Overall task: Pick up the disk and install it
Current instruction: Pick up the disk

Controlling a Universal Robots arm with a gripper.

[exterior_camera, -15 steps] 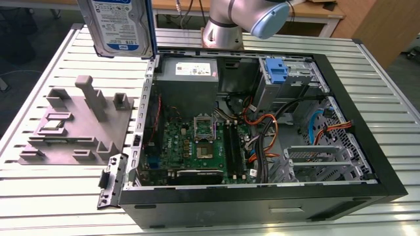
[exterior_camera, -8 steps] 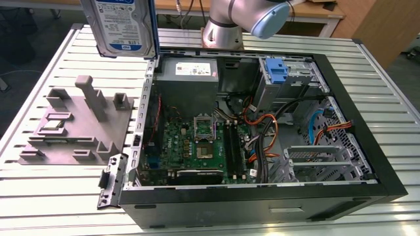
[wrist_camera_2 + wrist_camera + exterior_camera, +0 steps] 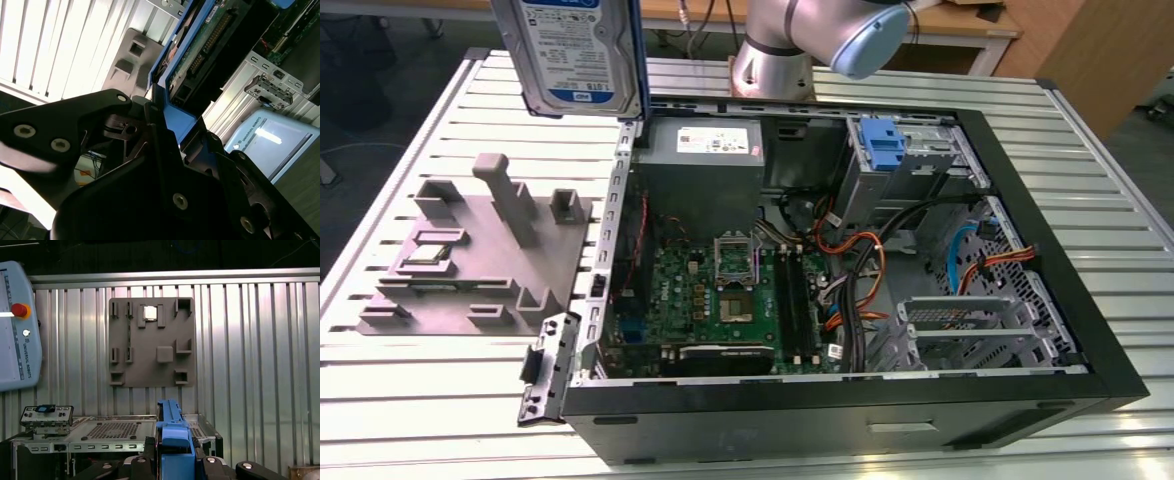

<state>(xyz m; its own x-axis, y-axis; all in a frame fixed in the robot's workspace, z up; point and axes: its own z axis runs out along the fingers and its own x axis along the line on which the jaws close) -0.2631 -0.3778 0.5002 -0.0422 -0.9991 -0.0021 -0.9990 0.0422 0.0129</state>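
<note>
The gripper is clamped on the blue side rail of the disk, with its jaws closed on the rail from both sides. In the exterior view the disk hangs upright, label toward the camera, raised above the slatted aluminium table by the far corner of the open computer case on the exterior view's left. The grey fixture plate sits beside the case. Inside the case are the motherboard and a blue-latched drive bay, well apart from the disk.
</note>
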